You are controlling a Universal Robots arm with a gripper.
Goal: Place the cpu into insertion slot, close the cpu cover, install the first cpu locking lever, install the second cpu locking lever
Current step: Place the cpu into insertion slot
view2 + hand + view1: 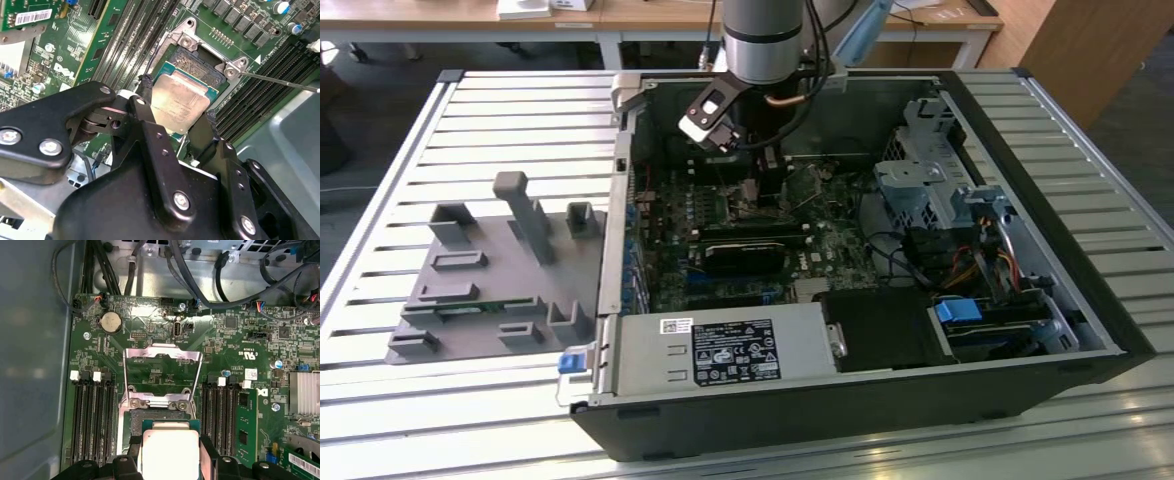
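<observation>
The cpu [181, 102], a flat chip with a pale silvery top, sits between my gripper's [177, 100] black fingertips [145, 84], which are shut on its two opposite edges. It hovers slightly tilted over the insertion slot [197, 62], whose dark centre and silvery rim show just beyond it. In the first wrist view the cpu [170, 452] covers part of the insertion slot [159, 417], and the cpu cover [162, 357] stands flipped open behind it. A thin locking lever [280, 80] juts out beside the socket. In the exterior view my gripper [750, 165] reaches down inside the computer case [1067, 300].
Memory slots [92, 415] flank the socket on both sides. Cables [200, 270] hang along the case wall. A black block [747, 250], a grey power-supply box [720, 352] and a drive cage [934, 190] crowd the case. A grey fixture plate [494, 270] lies outside it.
</observation>
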